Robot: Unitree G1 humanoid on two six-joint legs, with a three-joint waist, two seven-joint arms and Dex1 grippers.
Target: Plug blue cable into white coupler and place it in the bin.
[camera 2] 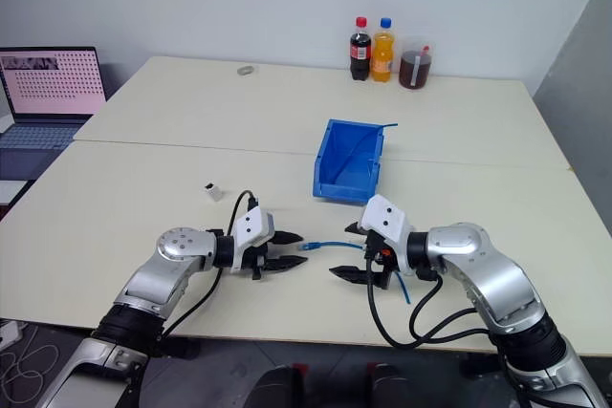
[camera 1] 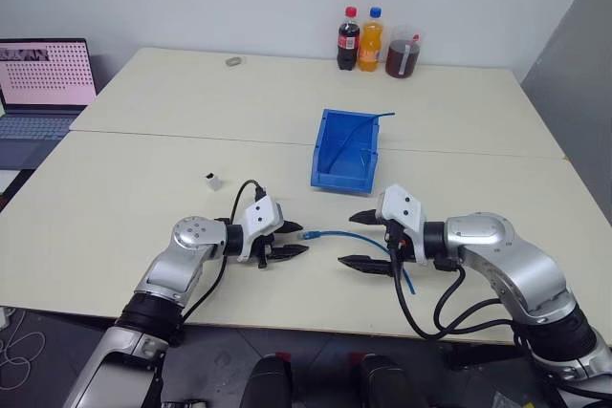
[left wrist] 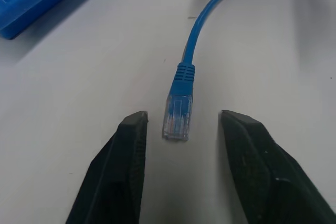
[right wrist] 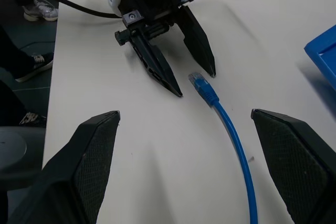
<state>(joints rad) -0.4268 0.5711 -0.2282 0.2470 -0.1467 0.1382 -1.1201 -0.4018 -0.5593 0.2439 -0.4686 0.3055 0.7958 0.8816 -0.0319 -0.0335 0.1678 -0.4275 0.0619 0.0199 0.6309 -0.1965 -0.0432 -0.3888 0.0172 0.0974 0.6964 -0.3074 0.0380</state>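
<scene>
The blue cable (camera 1: 349,235) lies flat on the tabletop (camera 1: 143,169) between the two arms, its clear plug (left wrist: 177,116) pointing at the left tool (camera 1: 295,241). That tool's black fingers (left wrist: 113,174) stand apart on either side of the plug without touching it. The right tool (camera 1: 361,239) faces it from the other side, spread wide with nothing in it, the cable running beneath it. The white coupler (camera 1: 212,181) sits alone on the tabletop, beyond the left arm. The bin (camera 1: 346,148) stands farther back, a second blue cord leaning out over its rim.
</scene>
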